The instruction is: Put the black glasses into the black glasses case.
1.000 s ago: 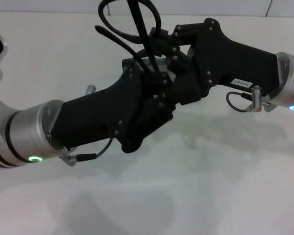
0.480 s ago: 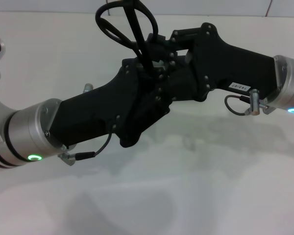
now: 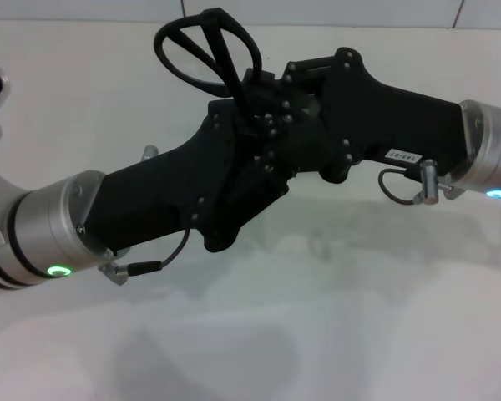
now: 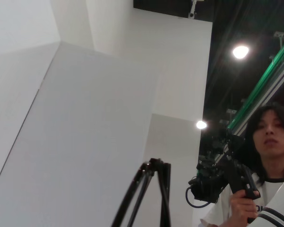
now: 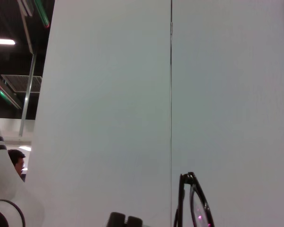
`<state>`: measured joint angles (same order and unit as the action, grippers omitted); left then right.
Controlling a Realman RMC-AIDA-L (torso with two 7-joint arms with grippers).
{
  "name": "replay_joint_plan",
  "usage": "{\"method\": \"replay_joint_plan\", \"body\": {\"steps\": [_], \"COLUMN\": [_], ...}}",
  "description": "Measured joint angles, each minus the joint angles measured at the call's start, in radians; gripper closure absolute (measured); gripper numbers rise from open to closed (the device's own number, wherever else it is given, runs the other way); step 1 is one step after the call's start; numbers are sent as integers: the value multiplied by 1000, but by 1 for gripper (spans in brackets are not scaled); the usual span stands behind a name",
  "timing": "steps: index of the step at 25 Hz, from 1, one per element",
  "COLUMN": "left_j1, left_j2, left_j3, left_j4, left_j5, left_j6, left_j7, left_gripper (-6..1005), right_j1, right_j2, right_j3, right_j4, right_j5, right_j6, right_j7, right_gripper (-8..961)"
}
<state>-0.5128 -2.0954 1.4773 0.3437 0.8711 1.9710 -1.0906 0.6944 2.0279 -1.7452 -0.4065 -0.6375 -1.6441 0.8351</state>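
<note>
The black glasses (image 3: 192, 52) are held up in the air above the white table, lenses uppermost, where my two black grippers meet. My right gripper (image 3: 257, 83) comes in from the right and grips them at their lower end. My left gripper (image 3: 249, 121) comes up from the lower left and sits right against the same spot, its hold hidden. The glasses also show in the left wrist view (image 4: 163, 189) and the right wrist view (image 5: 195, 203). The black glasses case is out of view.
The white table (image 3: 359, 317) lies below both arms. A white wall runs along the back (image 3: 359, 10). A person (image 4: 270, 142) holding a black device stands off to the side in the left wrist view.
The glasses and my right gripper have shifted a little left and down. The temple arm that stuck out to the left now lies folded against the frame. My left arm has barely moved.
</note>
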Motion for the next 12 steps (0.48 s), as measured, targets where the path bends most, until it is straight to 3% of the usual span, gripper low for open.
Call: {"method": "replay_joint_plan", "body": {"steps": [12], "left_j1": [4], "left_j2": [0], "left_j3": [0], "left_j4": [-11], "left_j5": [0], "left_j6": [0], "left_j7": [0], "left_gripper": [953], "right_j1": [-20], "right_j2": [0], "right_j3": [5], "right_j4": [-6], "right_j5": [5], "right_j6": [1], "right_j7": [-2], "right_gripper": [891]}}
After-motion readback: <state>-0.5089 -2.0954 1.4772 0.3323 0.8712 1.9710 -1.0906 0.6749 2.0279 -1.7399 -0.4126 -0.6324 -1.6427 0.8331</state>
